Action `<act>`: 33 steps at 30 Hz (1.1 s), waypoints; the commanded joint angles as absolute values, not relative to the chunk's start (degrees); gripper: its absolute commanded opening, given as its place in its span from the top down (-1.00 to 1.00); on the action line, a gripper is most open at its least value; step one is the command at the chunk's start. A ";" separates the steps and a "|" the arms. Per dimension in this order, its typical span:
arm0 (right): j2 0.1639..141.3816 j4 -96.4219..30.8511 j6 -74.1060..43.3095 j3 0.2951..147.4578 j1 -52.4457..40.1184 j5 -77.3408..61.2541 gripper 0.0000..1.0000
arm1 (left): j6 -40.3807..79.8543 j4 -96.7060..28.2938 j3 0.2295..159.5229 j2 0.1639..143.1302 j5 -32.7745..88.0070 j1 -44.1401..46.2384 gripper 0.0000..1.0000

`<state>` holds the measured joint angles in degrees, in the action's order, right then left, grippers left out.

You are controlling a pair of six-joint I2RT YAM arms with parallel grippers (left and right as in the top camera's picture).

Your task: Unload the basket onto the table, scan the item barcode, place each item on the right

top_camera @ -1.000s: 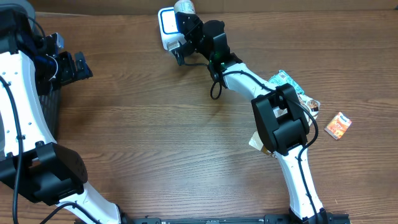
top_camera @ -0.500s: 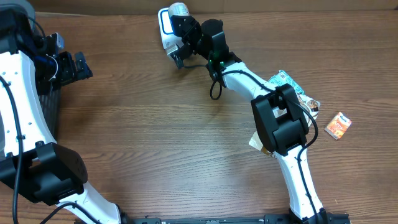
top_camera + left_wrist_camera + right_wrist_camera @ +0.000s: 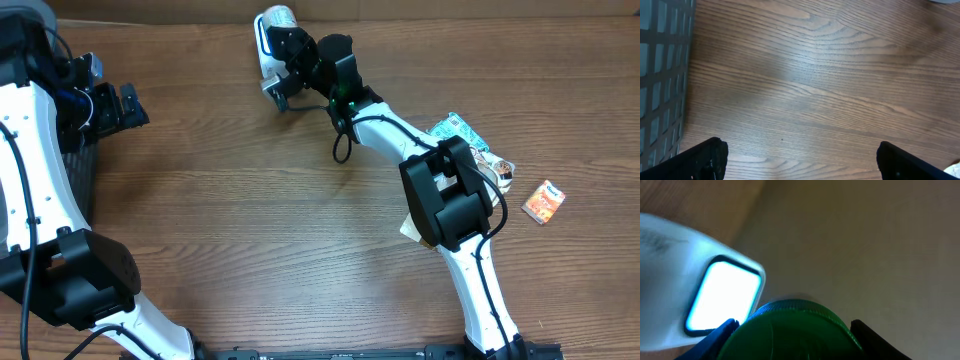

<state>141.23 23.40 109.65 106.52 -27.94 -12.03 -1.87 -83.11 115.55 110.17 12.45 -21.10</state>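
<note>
Right hand [image 3: 285, 35] clamps a green-lidded container [image 3: 790, 330] before the lit scanner [image 3: 725, 297] at twelve o'clock; the read probably remains pending.

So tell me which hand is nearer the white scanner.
Right. The right hand holds a green-lidded item directly in front of the scanner. The left hand sits open far off to the side, beside the basket.

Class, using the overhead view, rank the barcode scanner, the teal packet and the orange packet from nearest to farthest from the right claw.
1. Barcode scanner: top of the view, right beside the right claw, which grips a green-lidded container.
2. Teal packet: right of centre.
3. Orange packet: alone, near the right edge.
</note>
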 commanded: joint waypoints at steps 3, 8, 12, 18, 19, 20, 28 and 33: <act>139.46 31.03 87.61 108.77 -28.80 -13.15 0.04 | -1.72 -83.11 115.92 110.17 13.15 -20.97 -0.99; 137.01 35.73 65.49 108.77 -29.91 -12.56 0.05 | -1.69 -83.11 115.92 110.17 13.15 -20.97 -0.99; 134.80 37.01 51.31 108.77 -30.81 -9.23 0.05 | -1.72 -83.11 115.92 110.15 13.15 -20.97 -0.99; 132.44 35.66 46.70 108.77 -30.92 -7.62 0.06 | -1.69 -83.11 115.92 110.15 13.15 -20.97 -0.99; 132.44 35.44 47.35 108.77 -30.89 -7.31 0.05 | -1.69 -83.11 115.92 110.15 13.15 -20.97 -0.99; 132.44 34.46 49.56 108.77 -30.89 -7.31 0.06 | -1.69 -83.11 115.92 110.15 13.13 -20.97 -0.99; 133.14 17.54 68.64 108.77 -30.74 -8.93 0.05 | -1.69 -83.09 115.92 110.15 13.15 -20.97 -0.99; 136.29 23.16 73.41 108.77 -29.23 -9.10 0.07 | -1.72 -83.11 115.92 110.15 13.15 -20.97 -0.99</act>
<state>135.02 19.64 67.94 107.35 -30.72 -8.86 -1.87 -83.09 115.55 110.17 12.45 -21.10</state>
